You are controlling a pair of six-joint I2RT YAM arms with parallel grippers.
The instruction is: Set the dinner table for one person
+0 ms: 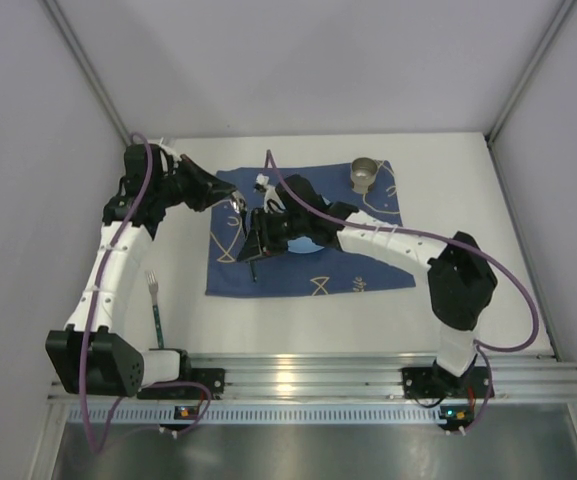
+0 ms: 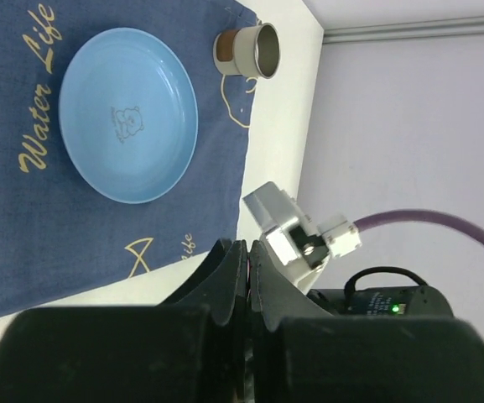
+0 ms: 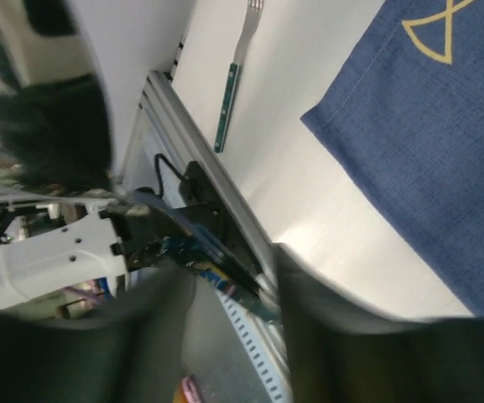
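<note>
The white dinner table (image 1: 468,210) carries a dark blue mat (image 1: 368,272) with pale fish drawings. A light blue plate (image 2: 128,113) lies on the mat (image 2: 23,227); in the top view my right arm covers most of it. A metal cup (image 1: 365,172) stands at the mat's far right corner and also shows in the left wrist view (image 2: 248,52). A teal-handled fork (image 1: 154,300) lies on the table left of the mat. My left gripper (image 1: 236,207) is shut on the metal end of a dark-handled utensil above the mat's left edge. My right gripper (image 1: 251,250) hovers left of the plate, jaws apart, blurred. A thin dark object (image 1: 253,270) pokes out below it.
An aluminium rail (image 1: 368,375) with both arm bases runs along the near table edge. Grey walls close in the left, right and far sides. The right wrist view shows the fork (image 3: 235,71), the mat's corner (image 3: 426,126) and the left arm's base.
</note>
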